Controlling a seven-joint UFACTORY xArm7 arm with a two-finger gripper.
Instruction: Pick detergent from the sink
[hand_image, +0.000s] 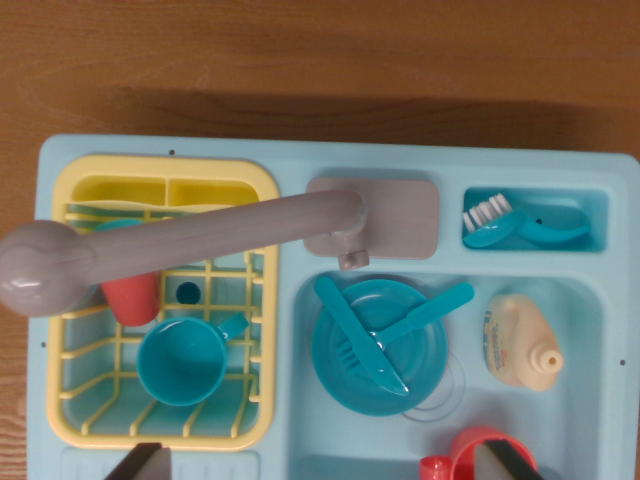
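Observation:
A cream detergent bottle (520, 340) with a blue label lies on its side in the sink basin (585, 400), at the wrist view's right, nozzle pointing to the lower right. My gripper (325, 462) hovers above the toy sink, open: only two dark fingertips (140, 462) show at the bottom edge, far apart, holding nothing. The right one sits below the bottle, over a red cup (478, 455).
A blue plate (345, 375) with a blue knife and fork fills the basin's left. A grey faucet (170, 250) swings over a yellow dish rack (255, 400) holding a blue cup (180, 362) and a red cup. A brush (500, 222) lies in the top-right tray.

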